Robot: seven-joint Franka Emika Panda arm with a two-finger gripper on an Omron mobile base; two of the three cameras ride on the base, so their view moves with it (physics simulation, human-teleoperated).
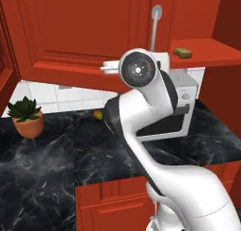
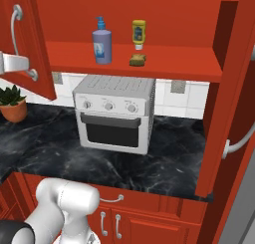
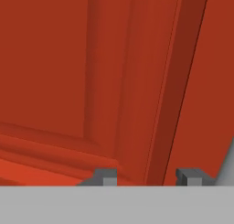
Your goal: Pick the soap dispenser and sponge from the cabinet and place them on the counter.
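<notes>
On the cabinet [image 2: 149, 59] shelf stand soap dispenser [image 2: 101, 43] and sponge [image 2: 138, 60]; gripper [image 3: 148, 176] parted, empty.

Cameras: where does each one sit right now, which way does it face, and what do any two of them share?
Left base view: behind the arm's left, facing the counter and cabinet door; the white arm rises in front.
Right base view: behind its right, facing the open cabinet with soap dispenser and sponge; arm at lower left.
Hand view: looks along the fingers at the door panel.
Both base views share the sponge, toaster oven and potted plant.
</notes>
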